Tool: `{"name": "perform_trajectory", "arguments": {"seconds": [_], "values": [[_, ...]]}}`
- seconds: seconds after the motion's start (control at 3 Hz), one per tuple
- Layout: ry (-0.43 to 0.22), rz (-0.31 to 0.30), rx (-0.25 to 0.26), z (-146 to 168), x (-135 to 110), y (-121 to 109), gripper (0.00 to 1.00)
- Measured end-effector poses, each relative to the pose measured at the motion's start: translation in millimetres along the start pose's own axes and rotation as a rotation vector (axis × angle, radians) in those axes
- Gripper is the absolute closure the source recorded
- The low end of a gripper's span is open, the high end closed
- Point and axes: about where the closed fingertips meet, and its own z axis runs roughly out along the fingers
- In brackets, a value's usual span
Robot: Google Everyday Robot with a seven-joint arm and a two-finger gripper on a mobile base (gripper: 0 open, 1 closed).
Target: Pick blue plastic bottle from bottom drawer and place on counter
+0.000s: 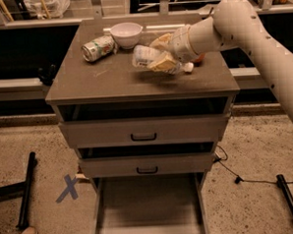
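Item: blue plastic bottle (142, 55), likely light, thin-walled, slippery; gripper (156, 54) fingers release its mid-body, the best hold, above counter (110, 81), far right.

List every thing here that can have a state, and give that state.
Bottle, let go sideways by the gripper, above the counter.
Gripper, opening to release the bottle, over the counter.
Can, lying on its side on the counter.
Bowl, upright.
Bottom drawer, pulled open.
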Motion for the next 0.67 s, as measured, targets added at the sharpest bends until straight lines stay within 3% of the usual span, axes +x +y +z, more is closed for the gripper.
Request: {"name": "perform_trajectory", "arguments": {"seconds": [0.33, 0.67], "values": [[0.01, 0.008, -0.007, 0.0, 2.1, 0.0, 0.0], [0.008, 0.005, -0.007, -3.4, -0.4, -1.2, 0.0]]}}
